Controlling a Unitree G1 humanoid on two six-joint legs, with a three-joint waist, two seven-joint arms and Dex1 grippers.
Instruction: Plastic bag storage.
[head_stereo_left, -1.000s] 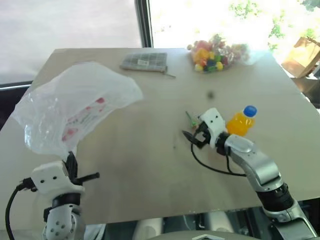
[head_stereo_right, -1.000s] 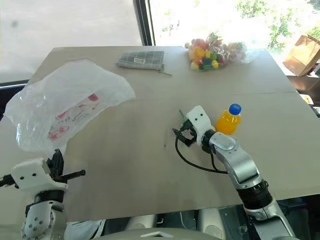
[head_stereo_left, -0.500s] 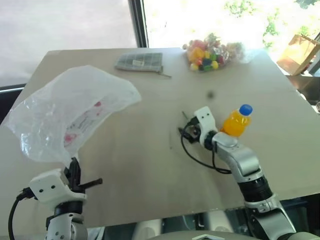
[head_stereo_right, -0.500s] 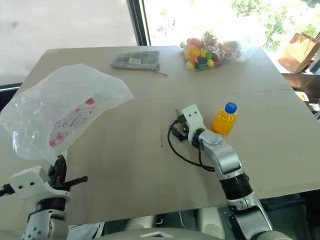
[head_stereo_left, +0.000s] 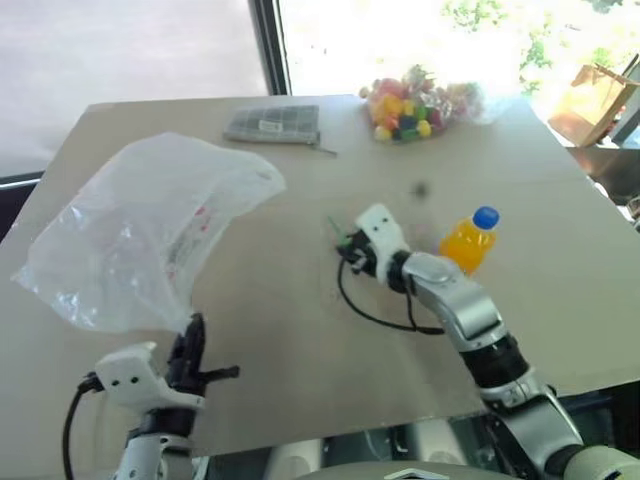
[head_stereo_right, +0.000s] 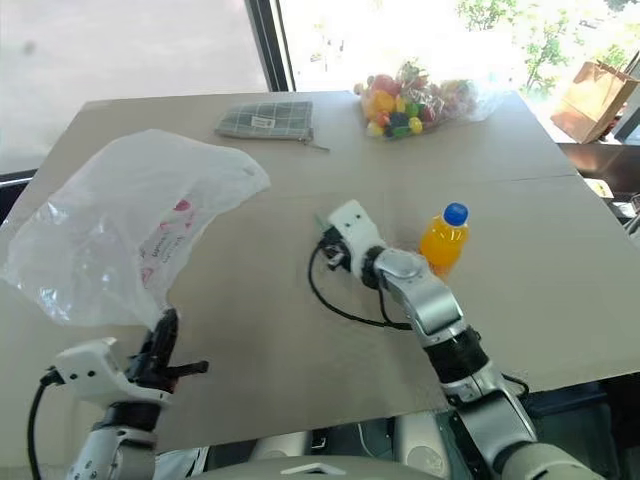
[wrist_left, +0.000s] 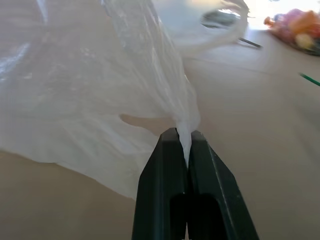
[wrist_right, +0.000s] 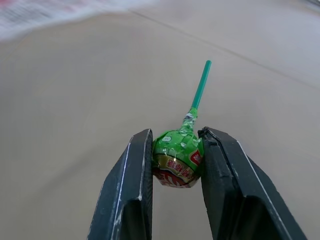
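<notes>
Left hand (wrist_left: 183, 145) pinching plastic bag (head_stereo_left: 140, 230), billowed at left of frame over table (head_stereo_left: 300, 380); thin film could slip or tear. Right hand (wrist_right: 176, 155) clamped around green lollipop (wrist_right: 179, 157); could pop loose.

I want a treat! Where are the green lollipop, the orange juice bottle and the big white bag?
green lollipop (wrist_right: 177, 160): right wrist view, on its wrapped head.
orange juice bottle (head_stereo_left: 468, 243): left eye view, on its orange body.
plastic bag (head_stereo_left: 140, 230): left eye view, on its crinkly middle.
</notes>
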